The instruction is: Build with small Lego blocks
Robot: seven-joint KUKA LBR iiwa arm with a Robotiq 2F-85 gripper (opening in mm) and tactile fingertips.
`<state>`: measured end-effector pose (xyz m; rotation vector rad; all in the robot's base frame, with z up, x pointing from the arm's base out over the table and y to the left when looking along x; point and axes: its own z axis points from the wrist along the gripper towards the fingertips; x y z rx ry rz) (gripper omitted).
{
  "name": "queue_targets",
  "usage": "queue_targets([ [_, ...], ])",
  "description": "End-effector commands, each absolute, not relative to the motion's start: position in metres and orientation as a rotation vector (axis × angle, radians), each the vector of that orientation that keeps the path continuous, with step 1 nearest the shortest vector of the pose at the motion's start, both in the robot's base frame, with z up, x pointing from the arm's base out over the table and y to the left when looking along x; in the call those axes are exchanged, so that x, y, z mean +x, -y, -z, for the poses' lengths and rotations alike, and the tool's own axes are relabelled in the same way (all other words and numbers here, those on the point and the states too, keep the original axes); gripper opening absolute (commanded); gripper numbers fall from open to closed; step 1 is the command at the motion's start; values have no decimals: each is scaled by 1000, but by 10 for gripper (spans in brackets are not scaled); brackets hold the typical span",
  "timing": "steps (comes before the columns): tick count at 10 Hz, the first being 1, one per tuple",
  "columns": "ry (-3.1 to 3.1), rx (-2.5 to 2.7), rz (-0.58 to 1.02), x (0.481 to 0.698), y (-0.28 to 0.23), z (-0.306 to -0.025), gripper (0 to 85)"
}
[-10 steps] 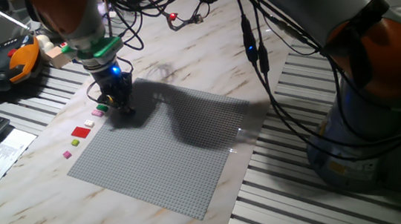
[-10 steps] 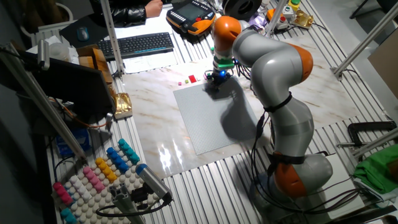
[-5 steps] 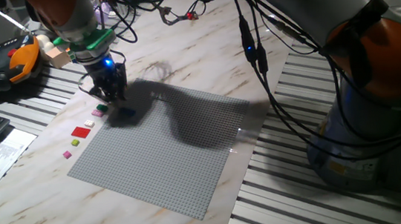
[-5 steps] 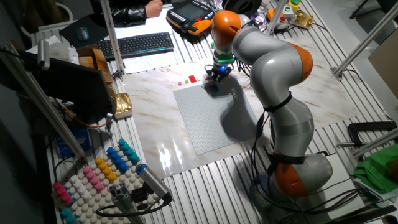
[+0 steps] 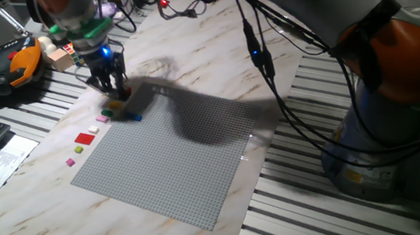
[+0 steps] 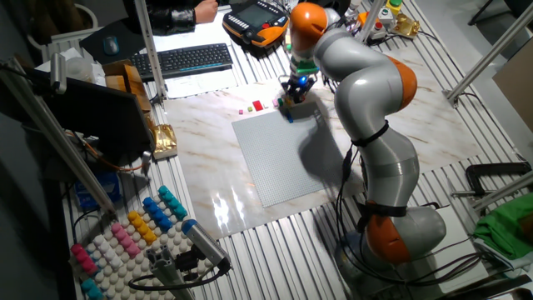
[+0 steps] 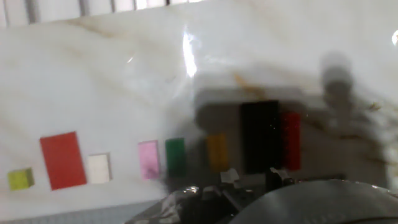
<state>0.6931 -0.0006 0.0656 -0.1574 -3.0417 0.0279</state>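
Marble tabletop (image 7: 93,74) carries a row of small bricks in the hand view — lime square (image 7: 20,179), red rectangle (image 7: 62,160), white (image 7: 99,168), pink (image 7: 148,159), green (image 7: 175,155), yellow (image 7: 217,152), black (image 7: 259,137), narrow red (image 7: 291,140). Beside them lies the grey baseplate (image 5: 175,156). Just above the row's end hangs the tool (image 5: 116,90) — its fingers are partly open.

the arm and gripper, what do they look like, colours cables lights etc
The arm is built of rounded silver-grey links with orange joint bands, on a grey base. Black cables hang along it, one carrying a small blue light. Near the wrist sits a green ring. The gripper is small and black, with a blue light glowing just above its fingers.
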Motion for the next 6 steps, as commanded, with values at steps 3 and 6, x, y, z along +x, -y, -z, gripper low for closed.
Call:
queue_targets([
  [3, 3056, -198, -46, 700, 19, -65, 317],
  [6, 3068, -232, -64, 702, 26, -63, 307],
])
